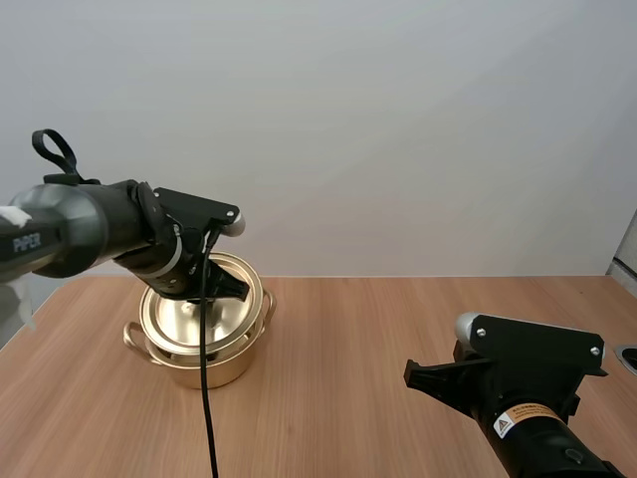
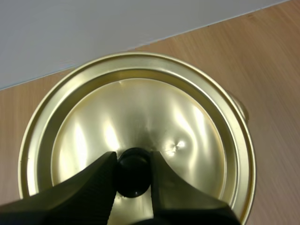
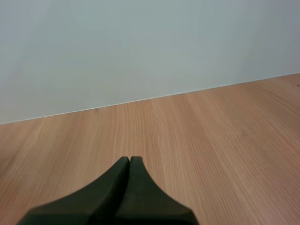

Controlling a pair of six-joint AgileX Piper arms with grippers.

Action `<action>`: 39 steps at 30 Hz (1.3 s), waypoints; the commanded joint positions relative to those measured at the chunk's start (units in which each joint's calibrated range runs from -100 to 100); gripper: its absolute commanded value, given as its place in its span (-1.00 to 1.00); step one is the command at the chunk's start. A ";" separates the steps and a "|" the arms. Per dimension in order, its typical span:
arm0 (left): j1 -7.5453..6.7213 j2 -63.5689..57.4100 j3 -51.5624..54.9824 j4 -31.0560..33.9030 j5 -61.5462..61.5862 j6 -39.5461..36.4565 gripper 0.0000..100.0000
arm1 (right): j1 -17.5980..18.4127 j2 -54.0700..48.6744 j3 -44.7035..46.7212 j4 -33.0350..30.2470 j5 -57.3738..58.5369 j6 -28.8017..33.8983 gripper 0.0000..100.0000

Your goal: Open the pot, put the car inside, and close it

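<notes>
Pot (image 1: 204, 370) on the worktop's (image 1: 378, 339) far left: left jaws pinch the lid's (image 2: 140, 112) black knob (image 2: 133, 173), about to let go; right jaws clenched empty, near right.

— What does the lid (image 2: 140, 117) hide?
— The whole inside of the pot (image 1: 204, 370). In the high view, its knob (image 2: 133, 182) is lost behind the left gripper (image 2: 132, 157).
— And the right arm (image 1: 528, 393)?
— Cut off by the high view's lower edge.
</notes>
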 commanded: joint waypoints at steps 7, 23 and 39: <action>-0.01 3.96 -1.00 -0.04 1.93 -0.38 -1.00 | 0.04 0.00 0.00 0.06 -0.09 0.04 -1.00; -0.01 7.95 -2.91 0.26 4.55 -1.79 0.12 | 0.04 0.00 0.00 0.06 -0.09 0.04 -1.00; -0.01 1.26 -3.14 -7.47 -12.56 -2.66 1.00 | 0.04 0.00 0.00 0.06 -0.09 0.04 -1.00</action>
